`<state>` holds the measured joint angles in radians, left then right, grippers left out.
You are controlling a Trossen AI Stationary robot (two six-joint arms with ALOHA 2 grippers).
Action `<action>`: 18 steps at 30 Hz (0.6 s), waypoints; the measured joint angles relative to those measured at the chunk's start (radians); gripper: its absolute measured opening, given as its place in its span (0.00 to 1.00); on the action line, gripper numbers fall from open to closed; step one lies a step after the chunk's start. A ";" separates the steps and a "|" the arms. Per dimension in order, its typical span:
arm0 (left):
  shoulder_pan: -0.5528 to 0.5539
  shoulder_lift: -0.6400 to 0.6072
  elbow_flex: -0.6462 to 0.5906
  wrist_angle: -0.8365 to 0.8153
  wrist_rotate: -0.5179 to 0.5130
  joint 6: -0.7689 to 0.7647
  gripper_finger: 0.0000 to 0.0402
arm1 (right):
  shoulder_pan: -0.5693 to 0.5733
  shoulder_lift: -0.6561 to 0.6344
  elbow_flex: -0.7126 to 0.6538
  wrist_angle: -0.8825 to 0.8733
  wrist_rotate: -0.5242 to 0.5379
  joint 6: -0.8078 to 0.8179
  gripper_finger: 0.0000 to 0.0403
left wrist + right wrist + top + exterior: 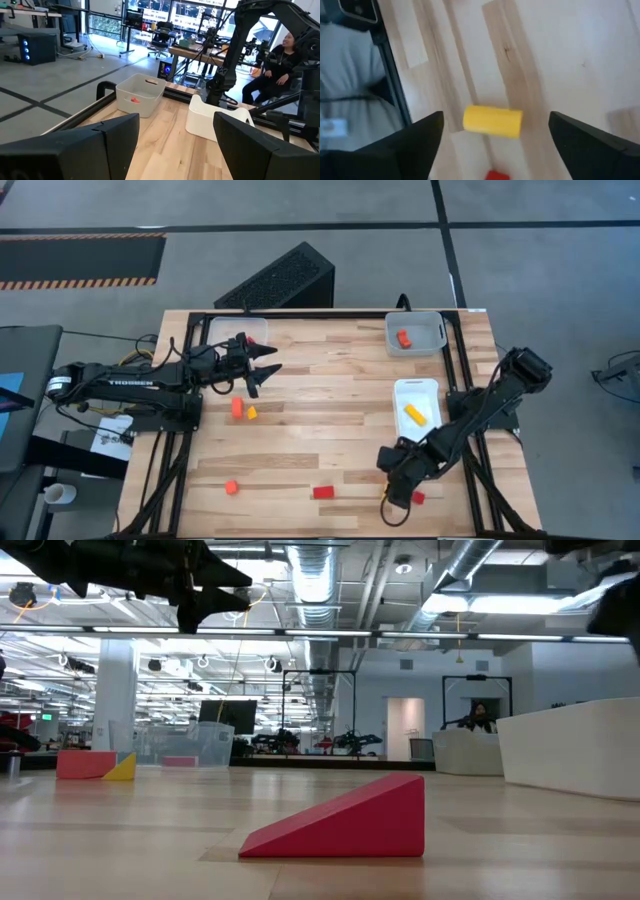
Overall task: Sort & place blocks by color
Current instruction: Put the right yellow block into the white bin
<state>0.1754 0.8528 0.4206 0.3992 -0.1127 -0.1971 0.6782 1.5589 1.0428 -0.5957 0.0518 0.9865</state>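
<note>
yellow cylinder (pixel 493 121) lies below right gripper's (pixel 492 145) spread jaws, untouched.

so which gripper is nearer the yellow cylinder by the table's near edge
Right. The right gripper hovers directly over the yellow cylinder, open; the left gripper is far across the table beside the clear tray.

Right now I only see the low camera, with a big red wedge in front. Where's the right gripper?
Observer: The right gripper is open at the table's near right corner, above a yellow cylinder that lies on the wood.
Operator: Is anything in the white tray?
Observer: Yes, one yellow block lies in the white tray.
Operator: And the grey one?
Observer: The grey tray holds one reddish-orange block.
</note>
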 joint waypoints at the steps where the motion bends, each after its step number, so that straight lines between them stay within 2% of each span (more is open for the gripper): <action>1: 0.000 0.000 0.000 0.000 0.000 0.001 0.60 | 0.000 0.000 0.000 0.001 0.000 -0.045 0.97; 9: 0.000 0.000 0.000 0.001 -0.001 0.001 0.60 | 0.004 0.000 0.000 -0.031 0.001 -0.470 0.94; 13: 0.000 0.000 0.000 0.001 -0.005 0.001 0.60 | 0.015 0.009 0.000 -0.018 0.000 -0.579 0.92; 18: 0.000 0.000 0.000 -0.004 -0.006 0.001 0.60 | 0.036 0.095 0.019 0.002 -0.024 -0.695 0.90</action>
<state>0.1757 0.8528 0.4206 0.3955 -0.1184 -0.1963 0.7142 1.6535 1.0618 -0.5934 0.0276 0.2911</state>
